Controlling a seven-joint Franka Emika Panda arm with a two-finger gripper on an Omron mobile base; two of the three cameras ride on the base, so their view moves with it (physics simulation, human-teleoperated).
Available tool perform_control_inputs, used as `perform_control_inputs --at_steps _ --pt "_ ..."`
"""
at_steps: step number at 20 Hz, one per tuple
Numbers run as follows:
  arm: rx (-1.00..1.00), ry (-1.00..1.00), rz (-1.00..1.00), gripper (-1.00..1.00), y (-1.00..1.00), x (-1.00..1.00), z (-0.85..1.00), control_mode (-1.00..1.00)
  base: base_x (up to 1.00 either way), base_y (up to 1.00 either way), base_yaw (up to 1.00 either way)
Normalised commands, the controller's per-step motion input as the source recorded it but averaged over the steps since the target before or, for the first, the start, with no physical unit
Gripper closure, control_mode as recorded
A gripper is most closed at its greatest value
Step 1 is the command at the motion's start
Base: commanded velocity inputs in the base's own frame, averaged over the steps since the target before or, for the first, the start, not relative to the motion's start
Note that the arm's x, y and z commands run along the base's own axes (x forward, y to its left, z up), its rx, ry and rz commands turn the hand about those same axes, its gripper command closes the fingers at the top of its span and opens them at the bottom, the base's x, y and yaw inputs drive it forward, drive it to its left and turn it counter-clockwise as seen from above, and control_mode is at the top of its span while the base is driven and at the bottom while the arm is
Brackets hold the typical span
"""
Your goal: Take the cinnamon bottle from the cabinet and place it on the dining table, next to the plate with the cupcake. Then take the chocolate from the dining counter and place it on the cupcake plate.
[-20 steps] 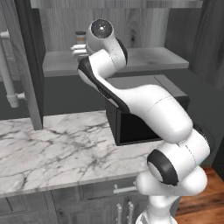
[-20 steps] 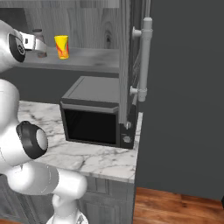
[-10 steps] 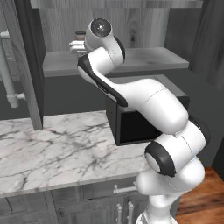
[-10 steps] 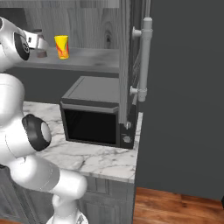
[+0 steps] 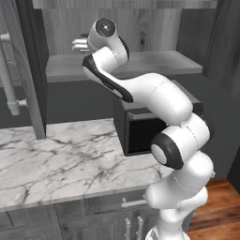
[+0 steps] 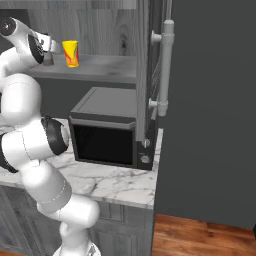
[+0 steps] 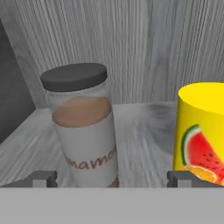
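Note:
The cinnamon bottle (image 7: 85,127) stands upright on the cabinet's light grey shelf (image 7: 140,131). It is a clear jar of brown powder with a dark cap and a pale label. My gripper (image 7: 111,180) is open, its fingertips (image 7: 41,177) level with the bottle's upper half. The bottle sits between them, nearer the left one, and nothing touches it. From the left base view the gripper (image 5: 79,45) reaches in over the shelf (image 5: 140,63). The right base view has the gripper (image 6: 48,44) just left of the yellow cup (image 6: 70,53). The dining table, plate, cupcake and chocolate are out of view.
A yellow cup (image 7: 203,131) with a watermelon print stands close to the right of the bottle. The cabinet doors (image 5: 28,70) (image 6: 150,75) with bar handles stand open at both sides. A black microwave (image 6: 107,132) sits on the marble counter (image 5: 61,154) below the shelf.
The arm has stretched a little further in over the shelf, carrying the hand closer to the bottle. The jaws stay open.

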Motion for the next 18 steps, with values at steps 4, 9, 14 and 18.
perform_control_inputs --at_steps 4,9,14,18 --pt "0.0 0.05 0.02 -1.0 0.39 0.22 0.0 -1.0 0.0 0.0 0.0" --pt "0.0 0.0 0.0 -1.0 0.03 0.21 0.0 -1.0 0.0 0.0 0.0" --pt "0.0 0.0 0.0 -1.0 0.0 0.17 -0.03 -1.0 0.0 0.0 0.0" --pt "0.0 0.0 0.0 -1.0 0.0 0.17 -0.13 -1.0 0.0 0.0 0.0"
